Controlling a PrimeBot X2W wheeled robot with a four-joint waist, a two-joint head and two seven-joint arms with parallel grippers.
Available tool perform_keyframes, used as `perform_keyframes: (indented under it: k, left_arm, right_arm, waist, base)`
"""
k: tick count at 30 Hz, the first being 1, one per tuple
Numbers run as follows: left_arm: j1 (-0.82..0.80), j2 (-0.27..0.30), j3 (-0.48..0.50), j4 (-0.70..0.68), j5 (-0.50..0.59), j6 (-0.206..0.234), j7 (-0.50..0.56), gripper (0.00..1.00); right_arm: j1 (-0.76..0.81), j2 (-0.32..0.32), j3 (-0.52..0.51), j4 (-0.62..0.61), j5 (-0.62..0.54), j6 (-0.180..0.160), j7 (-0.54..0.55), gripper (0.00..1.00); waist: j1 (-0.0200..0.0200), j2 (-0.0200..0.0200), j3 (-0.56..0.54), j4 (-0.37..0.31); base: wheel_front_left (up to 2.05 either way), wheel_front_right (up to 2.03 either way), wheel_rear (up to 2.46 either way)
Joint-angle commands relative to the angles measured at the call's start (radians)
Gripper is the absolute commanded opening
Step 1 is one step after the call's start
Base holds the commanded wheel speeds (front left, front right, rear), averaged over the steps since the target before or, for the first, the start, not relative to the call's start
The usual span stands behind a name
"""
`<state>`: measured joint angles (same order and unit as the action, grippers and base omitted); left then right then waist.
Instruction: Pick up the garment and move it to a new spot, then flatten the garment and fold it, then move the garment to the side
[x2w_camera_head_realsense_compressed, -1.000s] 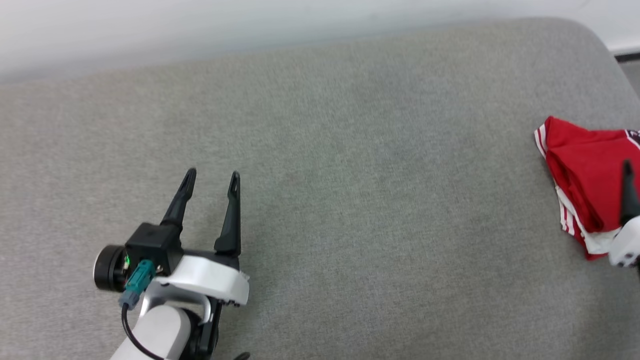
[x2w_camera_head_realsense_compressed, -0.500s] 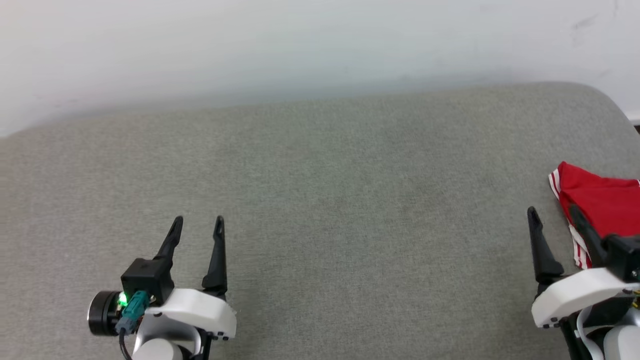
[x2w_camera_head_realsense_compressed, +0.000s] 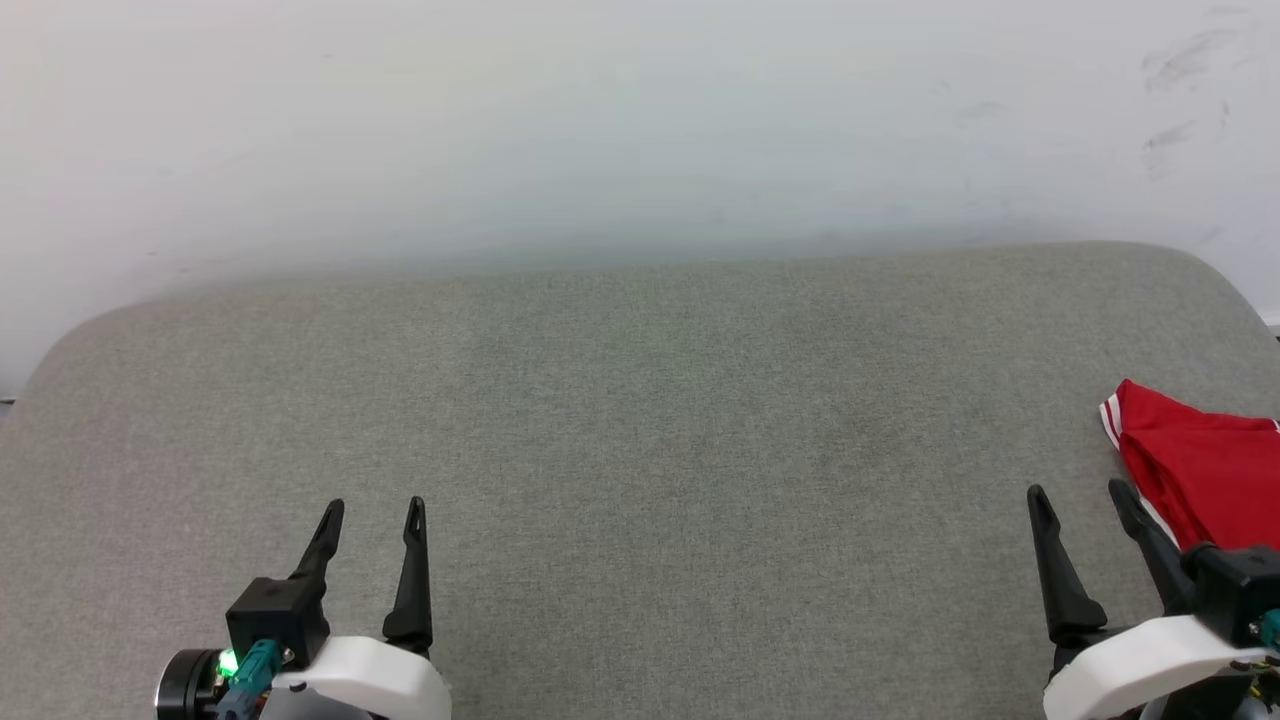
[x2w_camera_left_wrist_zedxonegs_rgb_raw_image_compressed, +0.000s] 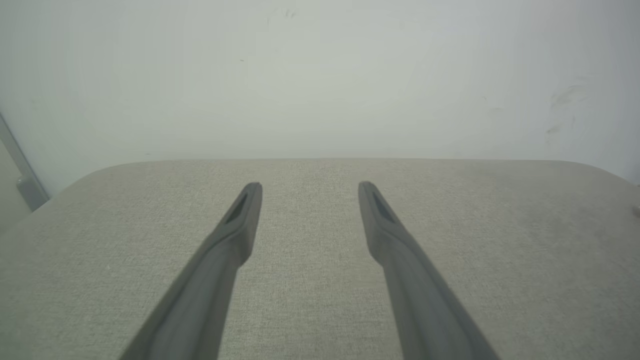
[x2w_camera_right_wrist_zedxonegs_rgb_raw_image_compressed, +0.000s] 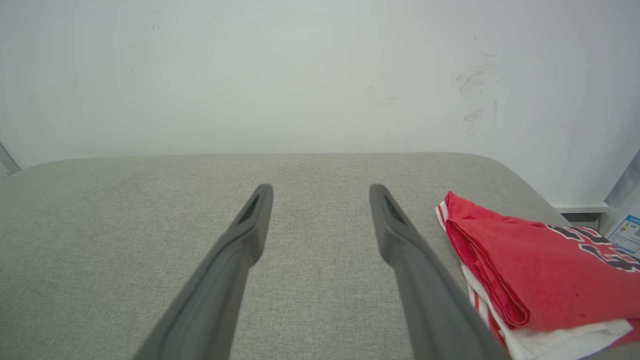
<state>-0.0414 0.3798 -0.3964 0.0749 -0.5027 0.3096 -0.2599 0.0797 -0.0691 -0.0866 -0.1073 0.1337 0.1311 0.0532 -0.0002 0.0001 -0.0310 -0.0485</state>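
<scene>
Garment (x2w_camera_head_realsense_compressed: 1200, 470) lies folded, compact, with worktop (x2w_camera_head_realsense_compressed: 650, 420) corner close behind it: parked aside, so task looks done. Right gripper (x2w_camera_head_realsense_compressed: 1079, 492) just left of garment, fingers spread, empty. Left gripper (x2w_camera_head_realsense_compressed: 374, 506) well left of garment, also spread, idle.

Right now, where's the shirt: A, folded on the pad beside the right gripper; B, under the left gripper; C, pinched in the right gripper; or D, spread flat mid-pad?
A: the shirt lies folded at the right edge of the pad, beside the open right gripper, with nothing between its fingers.
</scene>
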Motion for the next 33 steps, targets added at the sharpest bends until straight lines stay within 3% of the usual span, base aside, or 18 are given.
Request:
perform_keyframes:
  k: [1,26,27,33]
  left_arm:
    - [0.013,0.004,0.002,-0.001,0.006,0.004,-0.005,1.0]
    - [0.023,-0.01,0.009,0.012,0.011,-0.016,-0.006,1.0]
    - [0.015,-0.011,0.009,0.014,0.011,-0.015,0.0,0.0]
    - [0.019,-0.036,0.034,0.026,-0.06,-0.038,0.021,0.0]
  right_arm:
    - [0.014,0.004,-0.001,-0.009,0.0,-0.001,0.001,1.0]
    - [0.011,0.013,0.018,-0.012,0.006,-0.001,-0.008,1.0]
    - [0.019,0.01,0.016,-0.013,0.005,0.0,-0.001,0.0]
    - [0.01,0.01,0.012,0.025,0.095,0.0,0.006,0.0]
  waist:
    - [0.0002,-0.0001,-0.004,0.003]
    - [0.0002,-0.0001,-0.002,0.004]
    - [0.0002,-0.0001,-0.002,0.004]
    - [0.0003,-0.0001,-0.001,0.006]
  base:
    - [0.0,0.0,0.0]
    - [0.0,0.0,0.0]
    - [0.0,0.0,0.0]
    - [0.0,0.0,0.0]
